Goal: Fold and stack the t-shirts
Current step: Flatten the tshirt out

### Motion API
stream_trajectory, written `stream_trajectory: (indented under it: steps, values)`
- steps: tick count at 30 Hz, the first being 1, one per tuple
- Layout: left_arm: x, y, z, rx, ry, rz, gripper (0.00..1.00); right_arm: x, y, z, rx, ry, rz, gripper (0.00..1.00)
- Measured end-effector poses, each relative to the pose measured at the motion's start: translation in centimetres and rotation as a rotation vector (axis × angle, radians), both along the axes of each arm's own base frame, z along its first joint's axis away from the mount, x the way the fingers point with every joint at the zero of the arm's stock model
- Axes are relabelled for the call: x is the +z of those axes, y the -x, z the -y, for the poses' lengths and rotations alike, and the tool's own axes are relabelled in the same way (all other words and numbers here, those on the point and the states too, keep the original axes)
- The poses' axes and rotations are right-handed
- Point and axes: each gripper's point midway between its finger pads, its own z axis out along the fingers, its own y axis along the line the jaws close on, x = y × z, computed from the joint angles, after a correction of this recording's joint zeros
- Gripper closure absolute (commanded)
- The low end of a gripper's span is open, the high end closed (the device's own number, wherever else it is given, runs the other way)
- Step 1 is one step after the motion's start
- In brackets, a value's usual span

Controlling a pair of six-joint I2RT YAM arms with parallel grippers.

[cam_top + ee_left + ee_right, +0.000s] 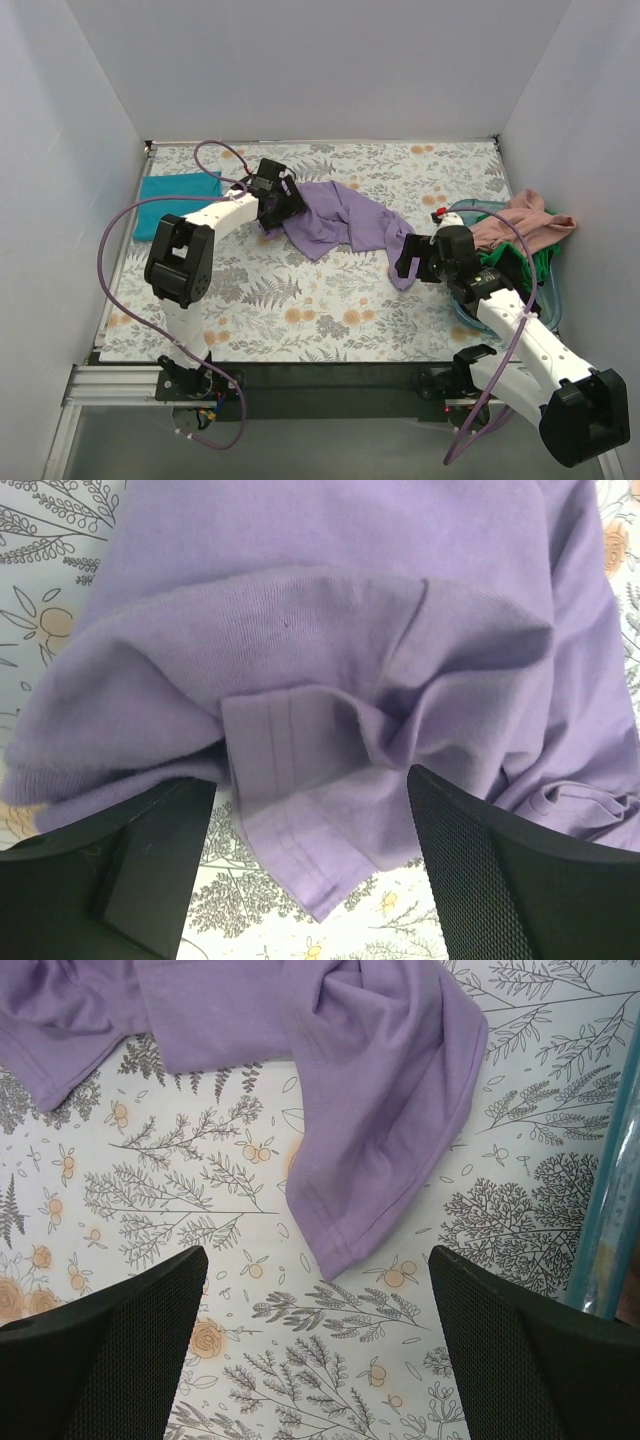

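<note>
I see plain white back wall (320,60), left wall (50,150), right wall (590,120) boxing tabletop on 3 sides. Floral-print cloth (300,320), grey leaves w/ orange blooms, covers surface wall to wall. Near edge: black strip (330,385), alu rail (110,385) bottom left. Light even, shadows soft.

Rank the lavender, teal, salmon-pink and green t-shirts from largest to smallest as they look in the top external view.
1. lavender t-shirt, spread out.
2. teal t-shirt, folded, and salmon-pink t-shirt, bunched: too alike to rank.
3. green t-shirt, mostly hidden.
</note>
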Motion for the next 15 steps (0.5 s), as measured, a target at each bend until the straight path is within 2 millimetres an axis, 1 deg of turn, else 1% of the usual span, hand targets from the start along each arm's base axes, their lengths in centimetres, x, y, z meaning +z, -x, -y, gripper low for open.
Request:
stream_trajectory:
  steps: [1,4,9,10,12,15]
  values:
    - [0.21,0.14,-0.02,-0.001,0.002,0.002,0.24,-0.17,0.05,0.01,0.000,0.001,-0.005,0.01]
    - [0.81,0.31,-0.08,-0.005,0.006,0.013,0.30,-0.58,0.28,0.00,0.001,-0.001,-0.017,0.02]
    - [0.85,0.35,-0.08,-0.014,0.002,0.014,0.47,-0.73,0.38,-0.04,0.001,-0.003,-0.022,0.02]
    - [0.90,0.33,-0.08,-0.016,0.001,0.015,0.47,-0.73,0.39,-0.05,0.002,-0.004,-0.022,0.02]
    - [0.93,0.25,-0.07,-0.018,-0.002,0.013,0.52,-0.73,0.40,-0.08,0.003,-0.005,-0.022,0.02]
    - [0.89,-0.12,0.08,-0.020,-0.005,0.012,0.57,-0.75,0.44,-0.14,0.006,-0.007,-0.024,0.02]
